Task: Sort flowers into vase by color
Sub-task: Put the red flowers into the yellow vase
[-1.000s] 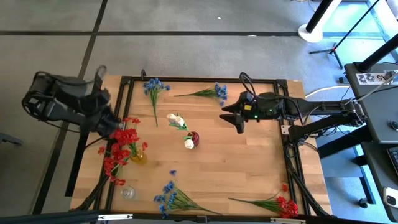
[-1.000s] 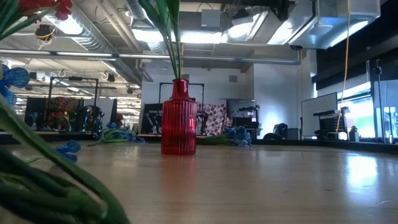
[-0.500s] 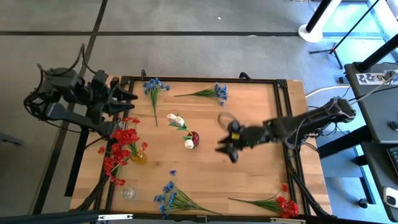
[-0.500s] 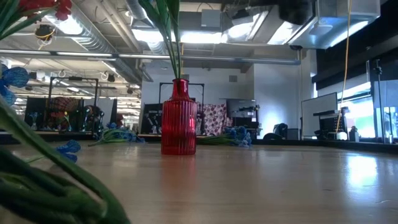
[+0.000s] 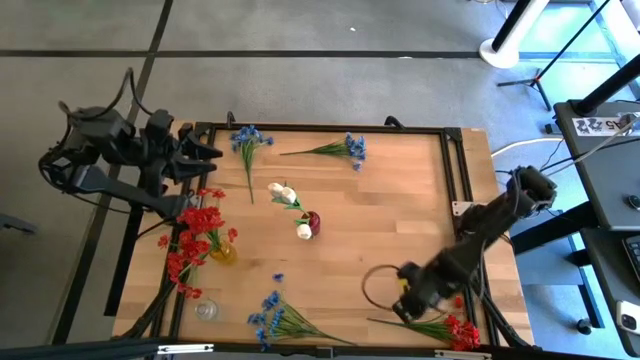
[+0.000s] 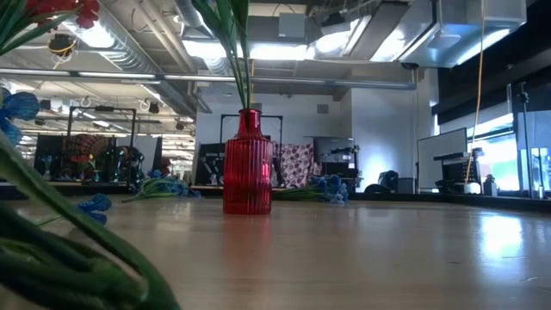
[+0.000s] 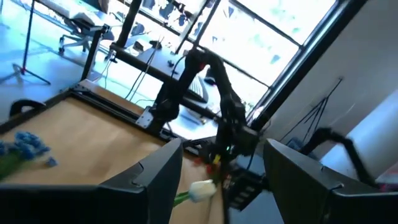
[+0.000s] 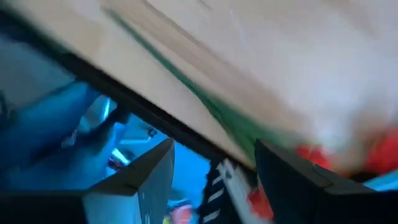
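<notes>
Right gripper swung from table centre to the near-right corner, jaws open and empty above the loose red sprig, presumably to grab it for the amber vase; left gripper waited open, empty.

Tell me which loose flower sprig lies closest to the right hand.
The red sprig at the table's near right corner, just beside the right hand. The blue sprigs all lie farther away.

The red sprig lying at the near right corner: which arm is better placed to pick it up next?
The right. Its open right gripper hangs right beside the red sprig, while the left gripper, also open, waits at the far left edge.
</notes>
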